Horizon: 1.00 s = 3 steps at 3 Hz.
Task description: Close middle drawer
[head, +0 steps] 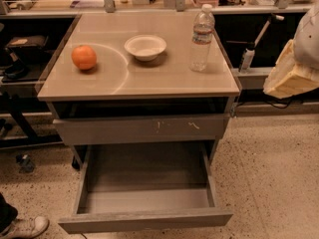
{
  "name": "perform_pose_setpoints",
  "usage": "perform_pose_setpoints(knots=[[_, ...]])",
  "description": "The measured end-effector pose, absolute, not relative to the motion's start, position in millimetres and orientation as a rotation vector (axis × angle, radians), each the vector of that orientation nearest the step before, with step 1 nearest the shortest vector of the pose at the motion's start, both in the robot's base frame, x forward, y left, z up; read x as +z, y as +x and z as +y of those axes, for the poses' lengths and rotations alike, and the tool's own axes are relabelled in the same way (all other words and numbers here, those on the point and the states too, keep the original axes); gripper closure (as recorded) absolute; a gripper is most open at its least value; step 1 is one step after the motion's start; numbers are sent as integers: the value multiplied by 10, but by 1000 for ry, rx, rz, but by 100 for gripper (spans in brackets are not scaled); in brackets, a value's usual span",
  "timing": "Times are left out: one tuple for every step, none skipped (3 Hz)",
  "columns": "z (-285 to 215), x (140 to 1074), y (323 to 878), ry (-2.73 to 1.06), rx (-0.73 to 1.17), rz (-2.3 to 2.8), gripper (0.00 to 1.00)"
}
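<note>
Down at the front, the middle drawer stands pulled far out below the scratched drawer. Over at the right edge, the gripper hangs higher than the tabletop, well apart from the drawer, and its grasp can't be made out.

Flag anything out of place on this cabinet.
The middle drawer is pulled far out and empty, while the scratched drawer front above sits much further in. The gripper hangs at the right edge, clear of it.
</note>
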<state>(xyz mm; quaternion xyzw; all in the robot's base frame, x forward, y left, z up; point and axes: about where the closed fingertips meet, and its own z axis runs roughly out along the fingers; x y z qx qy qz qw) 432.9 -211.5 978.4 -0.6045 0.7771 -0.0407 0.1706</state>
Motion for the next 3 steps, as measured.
perform_pose_setpoints(knots=[[-1958, 9510, 4097, -1677, -76, 2248, 100], [-1793, 8875, 3892, -1688, -17, 2307, 100], [-1676, 8050, 3728, -1741, 66, 2368, 100]])
